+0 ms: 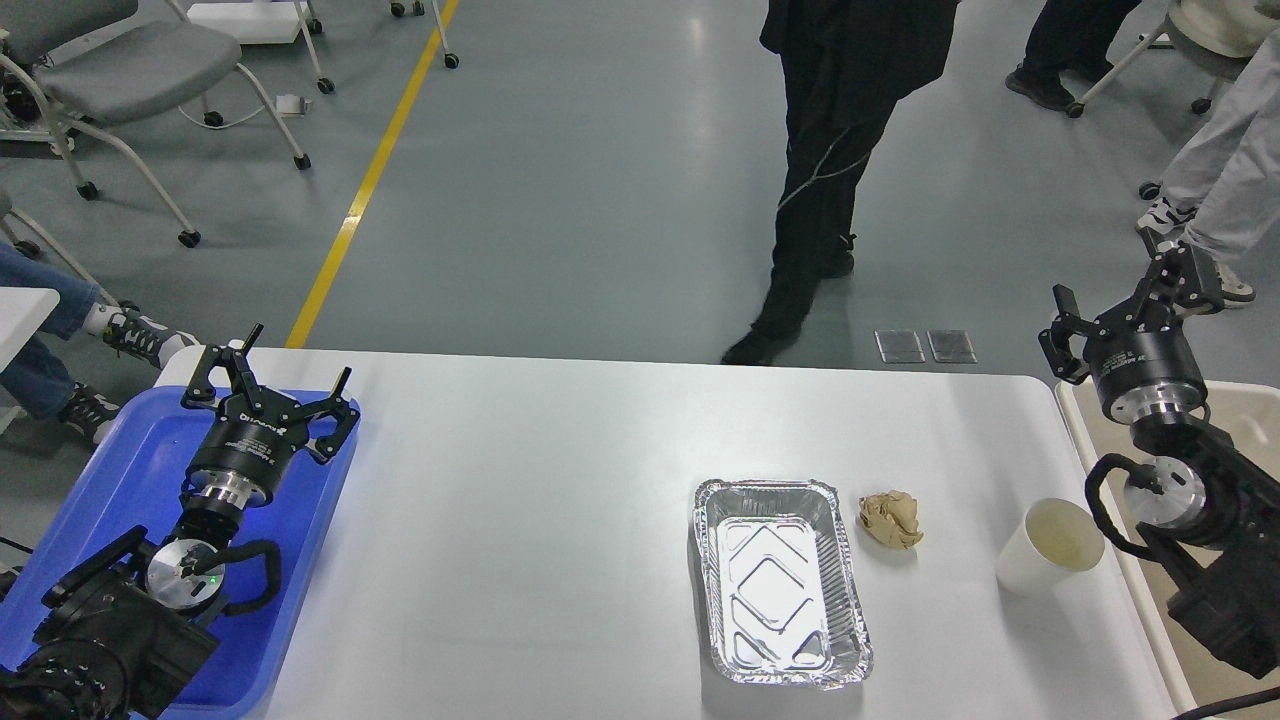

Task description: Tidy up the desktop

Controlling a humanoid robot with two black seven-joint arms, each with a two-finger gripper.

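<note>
Head view: the desktop (520,500) carries a foil tray (781,583), long axis toward its near edge, crumpled paper (890,519) and a paper cup (1048,547) near its right edge. The right gripper (1125,300), fingers spread and empty, is nearer these; the left gripper (270,385) hovers released over the blue tray (120,470). Grey floor beyond.

My left arm is covering much of the blue tray (120,470), and the frame's left edge is cutting its outer side. The beige bin (1235,400) is running off the right edge, with my right arm hiding its middle. The desktop (520,520) is being cropped at the bottom. The standing person in black (830,150) is being cut off above the waist.
</note>
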